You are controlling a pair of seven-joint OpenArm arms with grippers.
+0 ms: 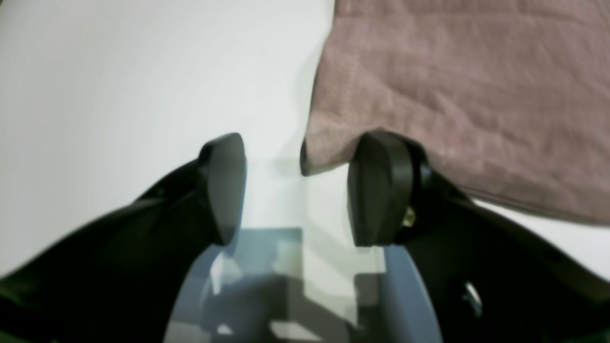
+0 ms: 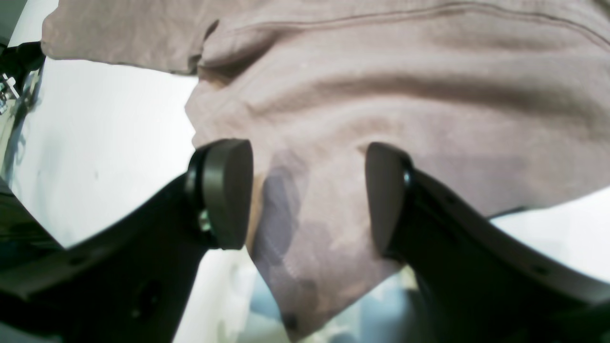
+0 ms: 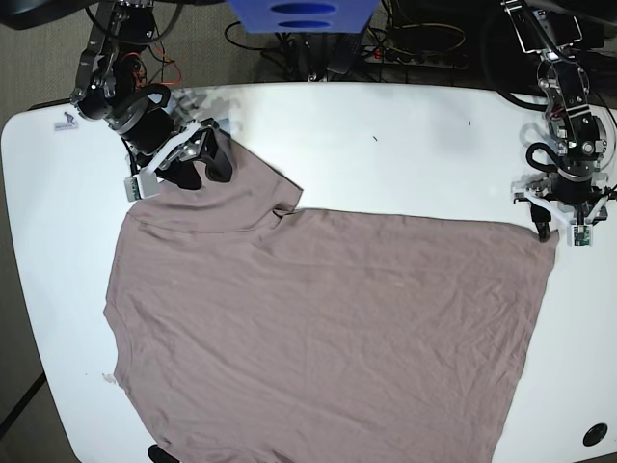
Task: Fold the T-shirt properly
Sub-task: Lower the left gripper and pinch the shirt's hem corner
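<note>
The taupe T-shirt lies spread flat over most of the white table, with a folded-over sleeve at its far left. My right gripper sits at that sleeve. In the right wrist view it stands open, and wrinkled shirt fabric lies loose between its fingers. My left gripper is at the shirt's far right corner. In the left wrist view it is open too. The corner of the cloth reaches just into the gap beside one finger.
A blue object and a tangle of cables sit behind the table's back edge. A small sticker marks the far left corner and a black round spot the near right corner. The shirt's lower hem runs off the near edge.
</note>
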